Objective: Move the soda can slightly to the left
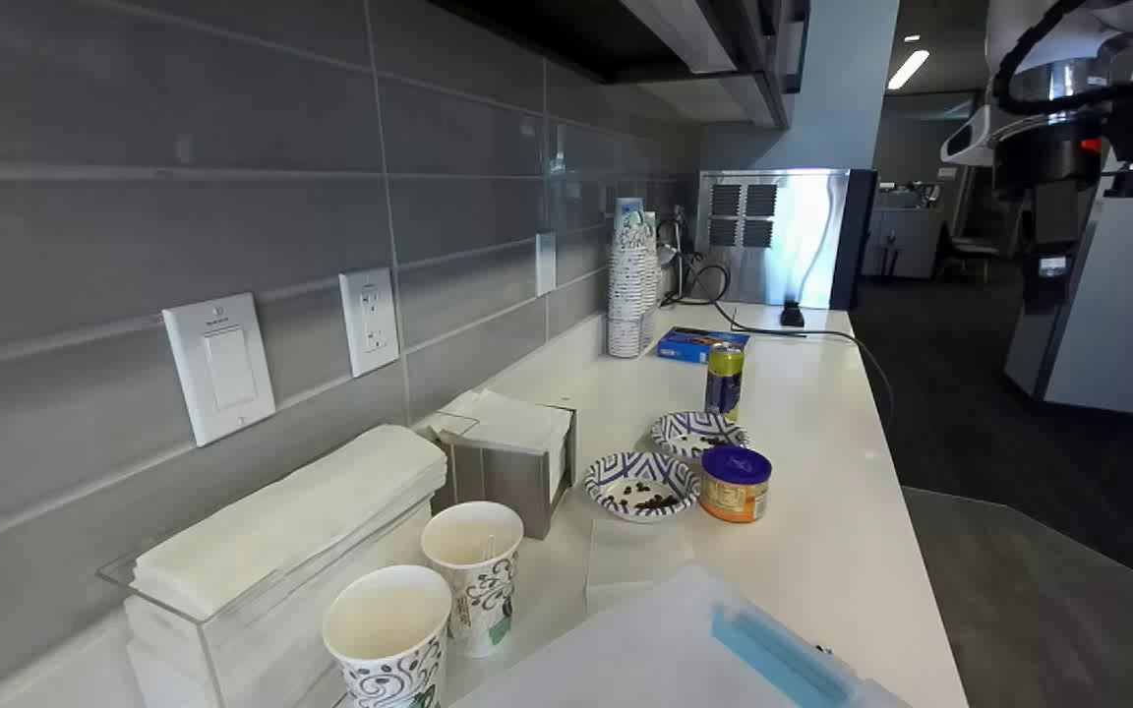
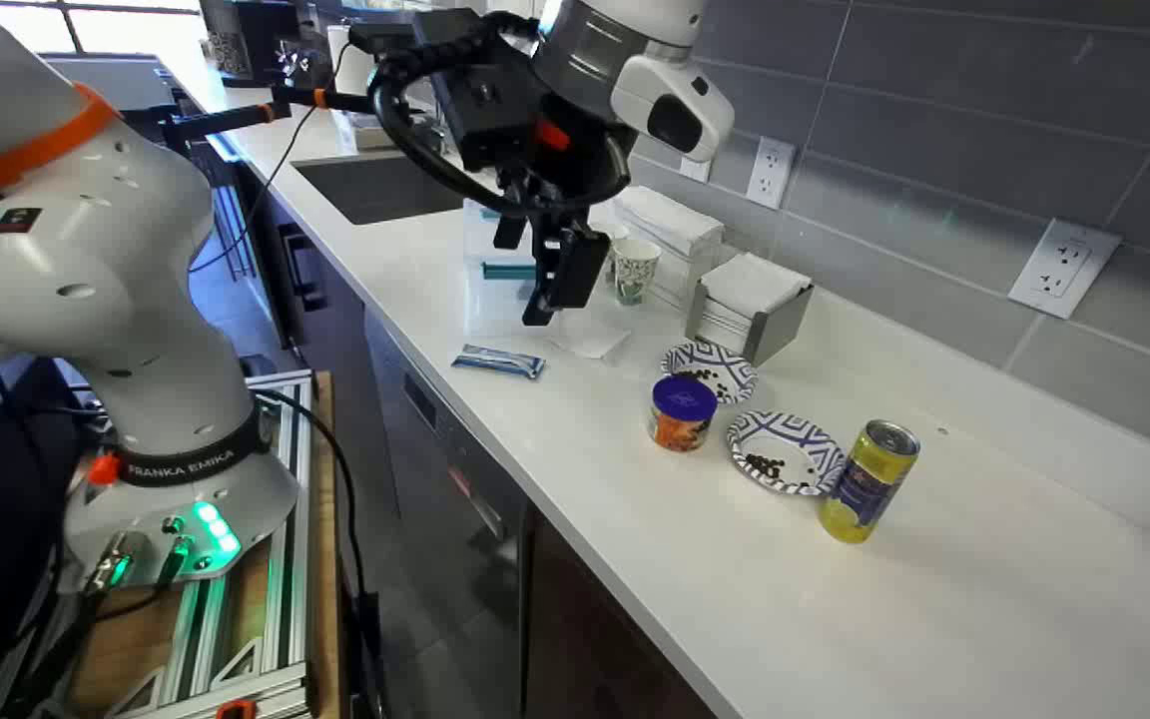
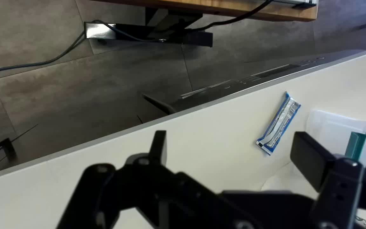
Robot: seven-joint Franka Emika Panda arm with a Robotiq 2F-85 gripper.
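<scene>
The soda can (image 1: 724, 382) stands upright on the white counter, yellow-green with a dark blue part. In an exterior view the can (image 2: 868, 481) stands close beside the rim of a patterned paper bowl (image 2: 785, 454); I cannot tell if they touch. The can is out of the wrist view. My gripper (image 3: 230, 149) is open, with nothing between its fingers in the wrist view. It hangs above the counter near its front edge, well apart from the can, as the gripper (image 2: 547, 270) shows in an exterior view.
A squat orange tub (image 2: 682, 412) and another patterned bowl (image 2: 710, 371) stand between gripper and can. A wrapped bar (image 3: 278, 124) lies below the gripper. Napkin holders (image 1: 507, 447), paper cups (image 1: 473, 575), a cup stack (image 1: 631, 280) and a blue box (image 1: 699, 344) line the wall side.
</scene>
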